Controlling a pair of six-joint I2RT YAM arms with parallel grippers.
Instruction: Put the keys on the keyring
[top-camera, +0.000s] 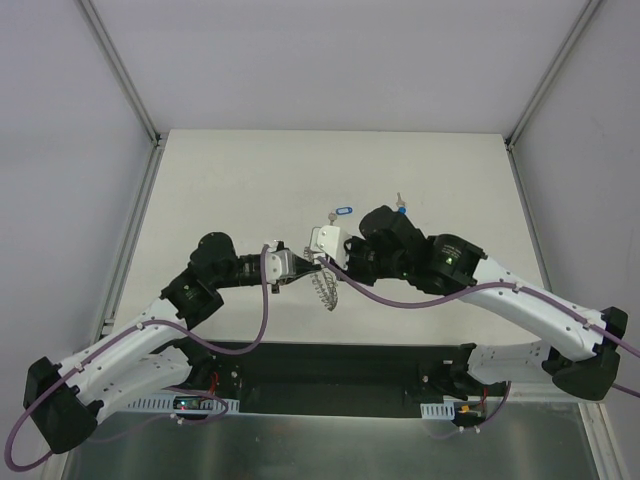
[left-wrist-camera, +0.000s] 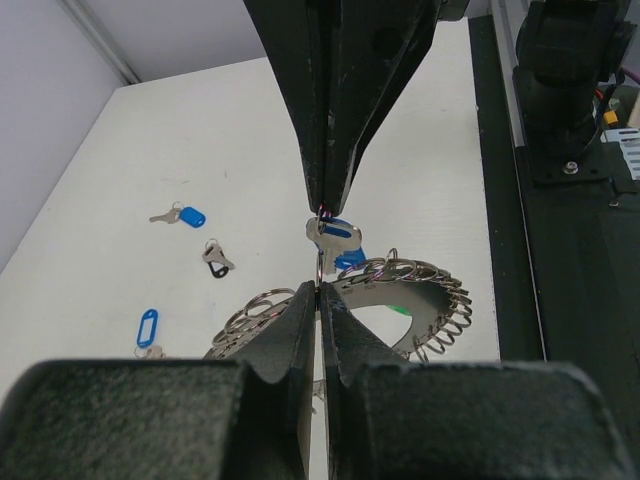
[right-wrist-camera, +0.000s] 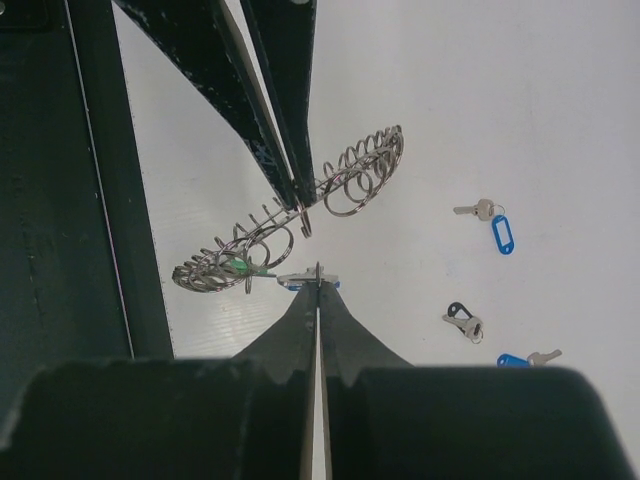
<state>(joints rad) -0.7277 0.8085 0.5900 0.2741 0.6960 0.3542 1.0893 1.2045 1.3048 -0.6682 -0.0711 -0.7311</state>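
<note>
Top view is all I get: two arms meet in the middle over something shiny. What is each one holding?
Observer: The right tool is shut on a key with a blue tag.
Operator: And the other arm?
Observer: The left tool pinches the keyring at its coiled rim, right under that key.
Operator: Are any keys hidden from me?
Observer: Yes, a dark-tagged key lies on the table, between two blue-tagged keys.
</note>
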